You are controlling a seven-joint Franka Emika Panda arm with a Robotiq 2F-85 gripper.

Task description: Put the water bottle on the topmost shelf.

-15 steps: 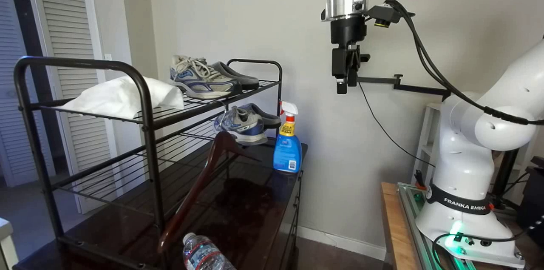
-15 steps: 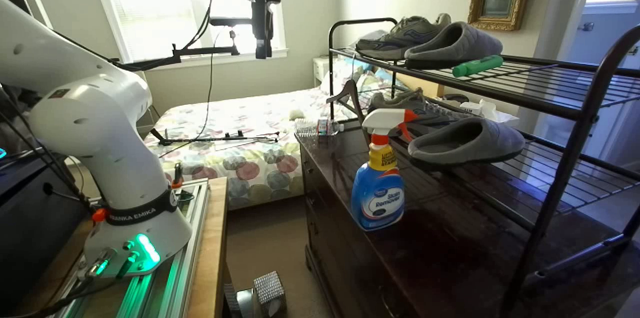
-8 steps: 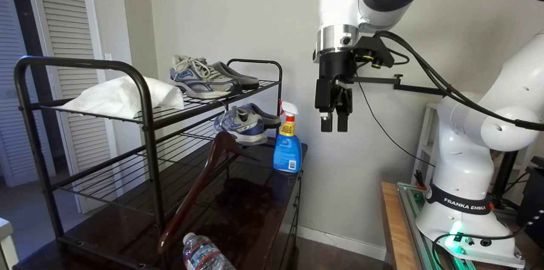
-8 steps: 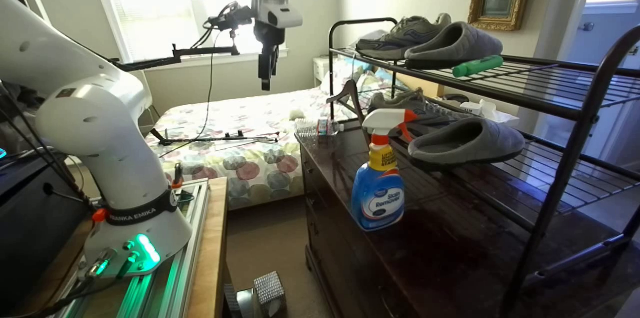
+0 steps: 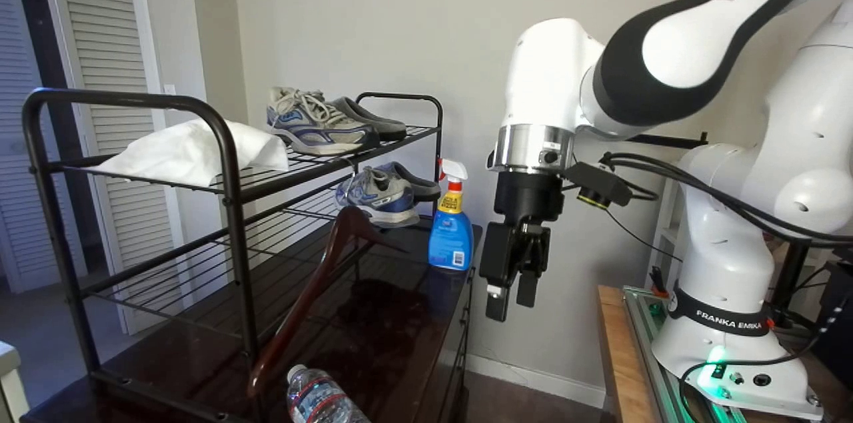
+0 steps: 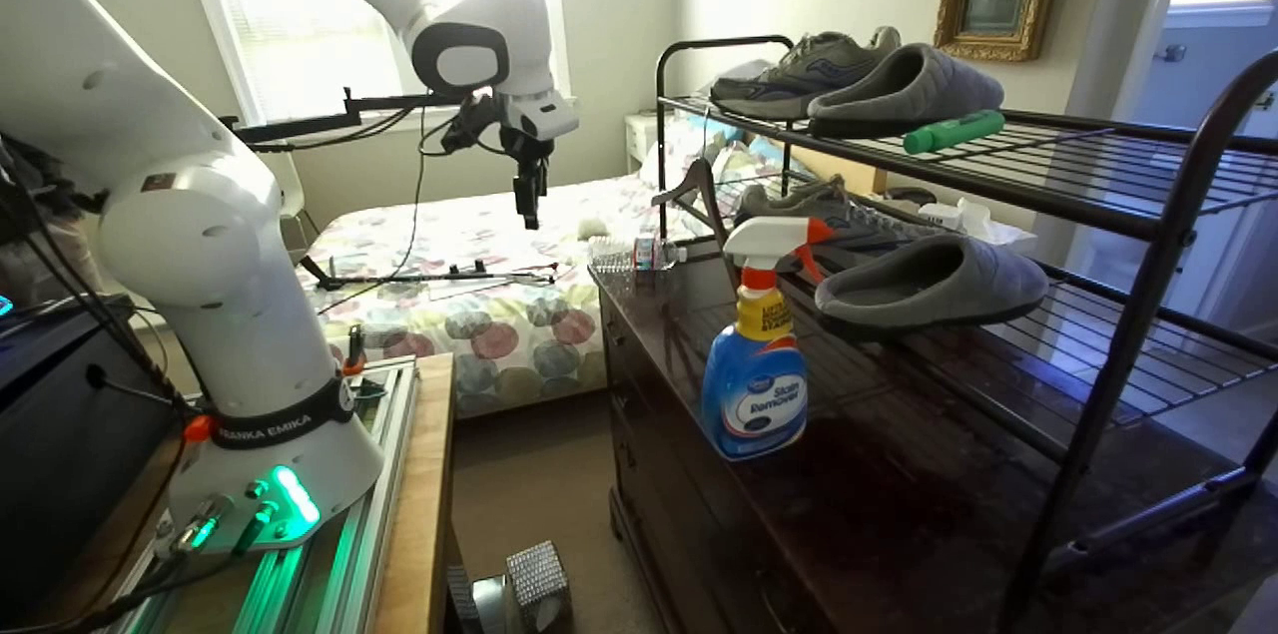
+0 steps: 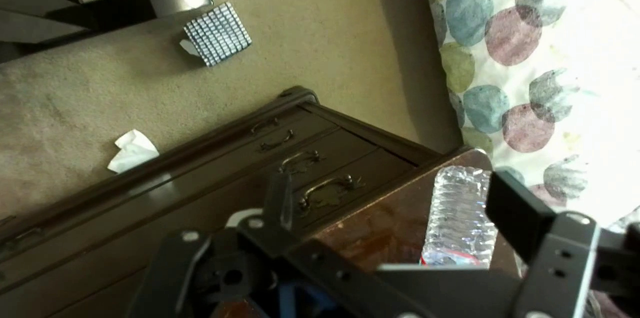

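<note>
Robot arm (image 5: pixel 680 53): lower in both exterior views than a second ago. Nothing else has visibly shifted; the change reads as an approach, with grasp, lift and placement not yet done.

Desk (image 6: pixel 849 534): its front edge faces the arm, and the strip of floor (image 6: pixel 519 474) before it appears to leave free room for further descent.

Rack (image 5: pixel 240 270): stands on the desk; its raised end rails (image 5: pixel 126 99) are edges that a carried load would have to clear.

Topmost shelf (image 6: pixel 1038 194): wire grid bounded by a front bar; wire shows at one end, a likely landing place.

White bundle (image 5: pixel 193 153): spread over the opposite end.

Hanger (image 5: pixel 320 276): slants down the rack's front, a possible snag during the rise.

Shoe (image 5: pixel 320 126) and slipper (image 6: pixel 914 95): side by side on the topmost shelf.

Spray bottle (image 6: pixel 756 394): upright near the desk's front edge, an obstacle to any low swing.

Pincer (image 5: pixel 512 303): released, fingers well parted, nothing held; appears to hang above and just outside the desk's front edge.

Water bottle (image 7: pixel 459 215): on its side on the desk, base just beside a corner, body along the end edge. In the wrist view it sits nearer one finger, so a sideways shift seems called for; a nudge could roll it off.
</note>
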